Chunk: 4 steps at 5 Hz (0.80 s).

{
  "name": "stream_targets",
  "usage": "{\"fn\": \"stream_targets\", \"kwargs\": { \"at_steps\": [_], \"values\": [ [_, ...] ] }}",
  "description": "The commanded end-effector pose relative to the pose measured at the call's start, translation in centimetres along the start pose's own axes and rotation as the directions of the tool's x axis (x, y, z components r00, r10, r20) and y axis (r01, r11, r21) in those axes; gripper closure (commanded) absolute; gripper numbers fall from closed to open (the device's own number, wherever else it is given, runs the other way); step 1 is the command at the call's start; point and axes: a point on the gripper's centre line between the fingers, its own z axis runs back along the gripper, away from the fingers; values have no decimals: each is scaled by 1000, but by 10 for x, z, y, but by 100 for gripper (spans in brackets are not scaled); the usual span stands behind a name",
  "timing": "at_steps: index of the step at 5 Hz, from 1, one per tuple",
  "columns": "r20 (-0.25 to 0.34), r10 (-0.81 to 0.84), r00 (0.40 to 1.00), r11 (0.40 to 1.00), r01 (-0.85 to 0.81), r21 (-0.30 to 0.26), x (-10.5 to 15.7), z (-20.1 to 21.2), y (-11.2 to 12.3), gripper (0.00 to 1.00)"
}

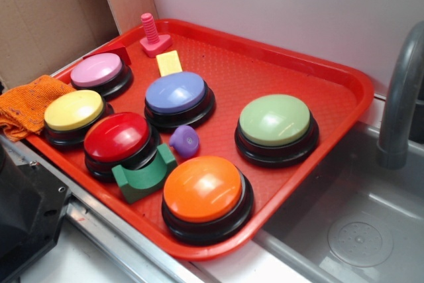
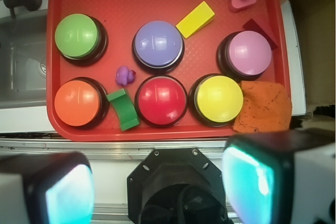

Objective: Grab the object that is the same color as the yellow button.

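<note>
**Six buttons on a red tray**

On the red tray (image 1: 344,91), the yellow block (image 1: 169,63) lies at twelve o'clock of the purple button (image 1: 177,93) (just apart). The yellow button (image 1: 73,111) sits at nine o'clock, touching an orange cloth (image 1: 25,105).

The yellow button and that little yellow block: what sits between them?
In the wrist view, part of the pink button and bare red tray lie between the yellow button and the yellow block.
</note>
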Motion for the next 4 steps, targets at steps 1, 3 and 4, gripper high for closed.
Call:
{"fn": "stream_targets", "kwargs": {
  "at_steps": [1, 3, 4],
  "values": [
    [0, 0, 1000, 1000, 0, 0, 0, 0, 0, 0],
    [49, 389, 920, 916, -392, 87, 34, -24, 25, 0],
    [115, 547, 829, 830, -555, 54, 50, -38, 44, 0]
  ]
}}
